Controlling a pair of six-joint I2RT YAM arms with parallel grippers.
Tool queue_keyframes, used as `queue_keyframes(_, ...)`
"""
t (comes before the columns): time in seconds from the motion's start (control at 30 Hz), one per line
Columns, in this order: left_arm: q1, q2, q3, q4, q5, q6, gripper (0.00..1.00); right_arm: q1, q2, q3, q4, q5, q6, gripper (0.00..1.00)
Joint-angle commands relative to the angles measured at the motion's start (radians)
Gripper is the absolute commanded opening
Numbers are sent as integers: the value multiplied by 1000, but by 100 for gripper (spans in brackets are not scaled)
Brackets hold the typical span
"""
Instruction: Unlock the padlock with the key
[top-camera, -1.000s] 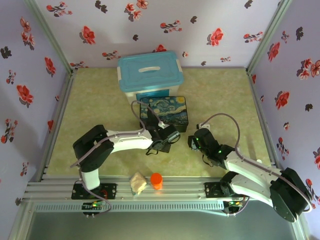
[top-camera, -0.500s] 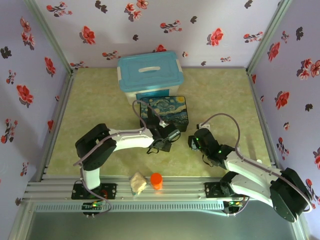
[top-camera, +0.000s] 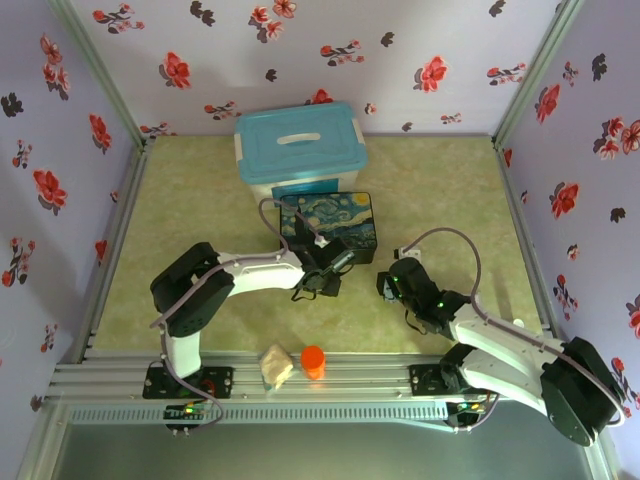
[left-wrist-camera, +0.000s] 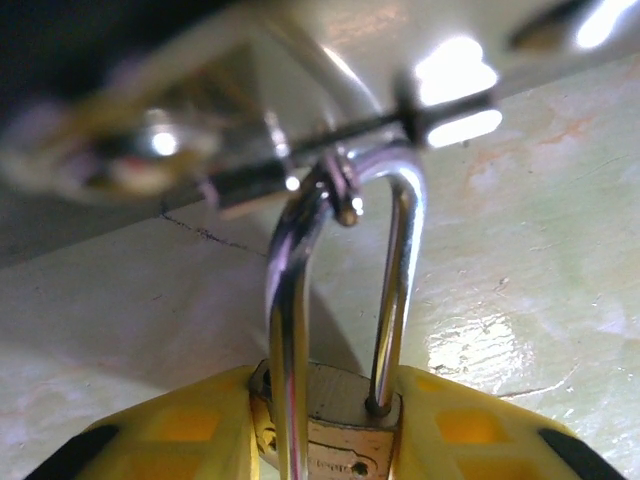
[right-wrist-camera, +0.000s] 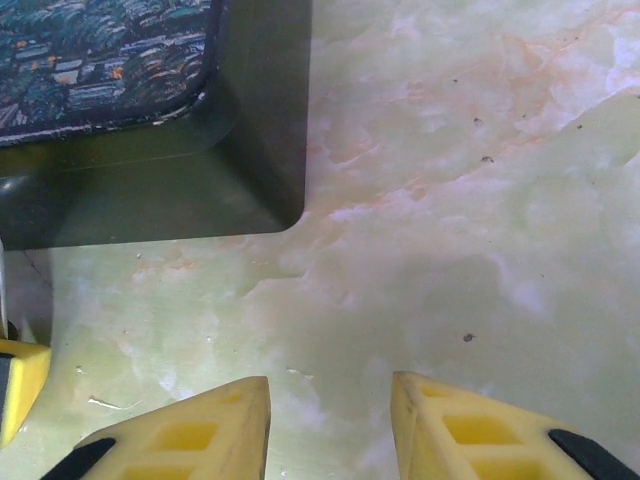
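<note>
- The padlock (left-wrist-camera: 330, 425) hangs at the near face of the painted box (top-camera: 328, 225), close to the middle of the table (top-camera: 200, 200). In the left wrist view its brass body sits low and centred.
- Its silver shackle (left-wrist-camera: 398, 260) rises from the body and passes through a blurred metal fitting (left-wrist-camera: 345, 190) on the box. One leg enters the top of the body. The other runs down past the body's front, so I cannot tell whether the lock is fastened.
- The left gripper (left-wrist-camera: 325, 445) pinches the padlock body, with a yellow finger (left-wrist-camera: 170, 430) pressed against each side. From above, this left gripper (top-camera: 325, 275) is right at the box's near edge.
- The right gripper (right-wrist-camera: 330, 400) is spread, its two yellow fingers (right-wrist-camera: 480, 430) apart over bare table and holding nothing. The box's near right corner is just beyond them to the far left. From above, the right gripper (top-camera: 385, 285) lies right of the left one, near it but apart.
- A blue-lidded container (top-camera: 298, 145) stands just beyond the box on its far side.
- An orange cylinder (top-camera: 313, 360) stands upright on the near rail, with a pale crumpled lump (top-camera: 276, 367) just left of it. Both are well apart from the grippers.
</note>
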Motion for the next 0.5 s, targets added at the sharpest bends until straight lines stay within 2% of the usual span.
queue_keyframes(0.0,-1,-10,-23,-9,-9,4,25,-5,-20,-13,7,21,13,36)
queue_keyframes(0.17,-4,-24,-26,-20,-7,9,27,-5,-23,-12,7,14,14,36)
queue_keyframes(0.3,-2,-96,-79,75,60,28,42,-5,-27,-15,12,-6,16,36)
queue_keyframes(0.37,0,-131,-108,140,106,45,41,-5,-30,-19,17,-8,20,36)
queue_keyframes(0.47,3,-130,-101,144,110,53,34,-5,-28,-24,27,-8,25,36)
